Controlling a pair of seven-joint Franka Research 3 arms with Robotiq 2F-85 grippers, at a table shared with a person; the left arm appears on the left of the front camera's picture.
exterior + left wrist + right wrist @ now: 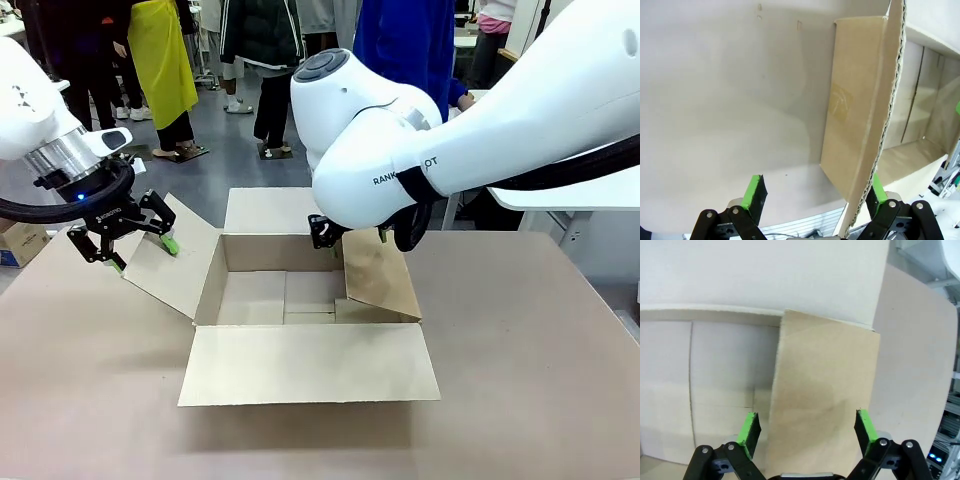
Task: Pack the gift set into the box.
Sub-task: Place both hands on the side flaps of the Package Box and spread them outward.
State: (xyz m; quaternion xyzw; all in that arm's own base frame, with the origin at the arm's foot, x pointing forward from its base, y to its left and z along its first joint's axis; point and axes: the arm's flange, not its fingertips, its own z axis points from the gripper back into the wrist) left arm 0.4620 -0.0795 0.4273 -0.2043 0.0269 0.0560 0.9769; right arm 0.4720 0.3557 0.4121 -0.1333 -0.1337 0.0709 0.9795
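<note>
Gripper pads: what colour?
Bright green pads on black fingers, clearest in the right wrist view.

White arms, black grippers

Glossy white arm shells (420, 130), grey lettering, black cable — black linkage left gripper (125, 240) with green pads (754, 192), silver wrist ring, blue light.

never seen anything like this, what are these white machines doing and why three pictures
These are two white robot arms at a table. The wide picture comes from a fixed camera between them; the other two come from cameras on each arm's wrist, looking along its fingers. On the table sits an open brown box, three flaps spread, the right one folded inward. The left gripper is open, with the edge of the box's left flap between its green-padded fingers. The right gripper is also open, straddling the right flap. Neither has closed on anything. People stand behind.
</note>
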